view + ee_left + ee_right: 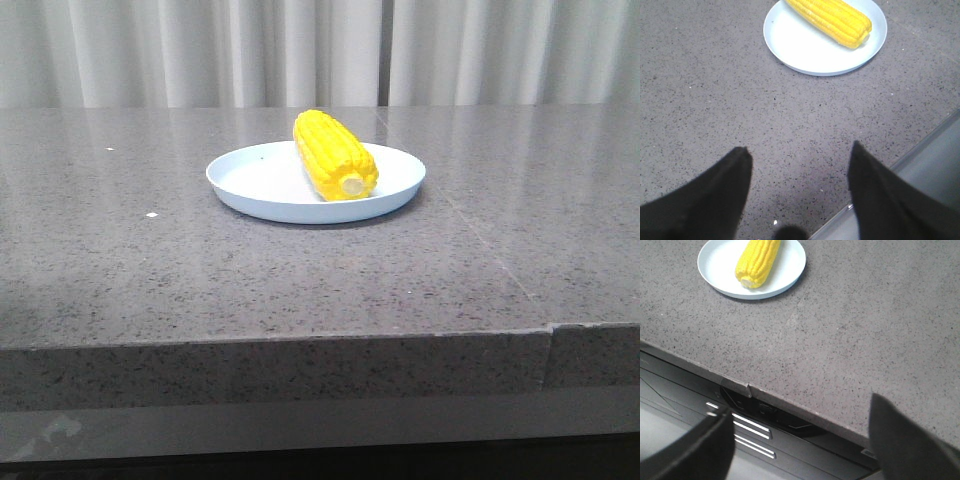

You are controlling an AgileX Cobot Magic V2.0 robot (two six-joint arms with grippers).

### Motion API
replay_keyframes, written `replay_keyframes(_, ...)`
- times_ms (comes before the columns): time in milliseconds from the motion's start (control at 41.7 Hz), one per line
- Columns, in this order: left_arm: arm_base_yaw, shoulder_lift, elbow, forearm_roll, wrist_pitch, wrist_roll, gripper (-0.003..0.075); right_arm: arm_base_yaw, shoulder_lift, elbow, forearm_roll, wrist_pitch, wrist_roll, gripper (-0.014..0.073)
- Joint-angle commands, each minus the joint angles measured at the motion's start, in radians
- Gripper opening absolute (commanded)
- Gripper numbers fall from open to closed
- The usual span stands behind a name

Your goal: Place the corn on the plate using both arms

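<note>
Both grippers [799,155] [800,415] hover open, empty, off plate [250,195].

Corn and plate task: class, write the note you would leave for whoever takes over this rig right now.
Left gripper: open, empty, above bare table, apart from the plate.
Right gripper: open, empty, at the table's near edge.
Corn: lies on the plate, pale stub end toward the camera in the front view; nothing touches it.
Done: corn is on the plate.
Left: nothing apparent; perhaps park the arms.
</note>
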Motion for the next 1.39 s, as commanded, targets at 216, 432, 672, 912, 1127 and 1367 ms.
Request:
replay_keyframes(216, -0.007, 0.02, -0.025, -0.008, -0.072, -0.01, 0.0014, -0.001, 0.007, -0.02, -0.023, -0.083, -0.006, 0.0006)
replay_keyframes(432, -0.007, 0.02, -0.025, -0.008, -0.072, -0.01, -0.002, -0.001, 0.007, -0.02, -0.023, -0.081, -0.005, -0.0068)
replay_keyframes(672, -0.007, 0.022, -0.025, -0.008, -0.072, -0.01, -0.002, -0.001, 0.007, -0.02, -0.023, -0.064, -0.005, -0.0068)
replay_keyframes(912, -0.01, 0.022, -0.019, -0.012, -0.08, -0.01, -0.002, -0.001, 0.007, -0.02, -0.023, -0.064, -0.005, -0.0068)
replay_keyframes(1127, 0.09, -0.174, 0.13, -0.009, -0.234, -0.01, -0.002, -0.001, 0.007, -0.02, -0.024, -0.064, -0.005, -0.0068)
replay_keyframes(1367, 0.316, -0.535, 0.472, 0.011, -0.555, -0.01, -0.002, -0.001, 0.007, -0.02, -0.024, -0.064, -0.005, -0.0068)
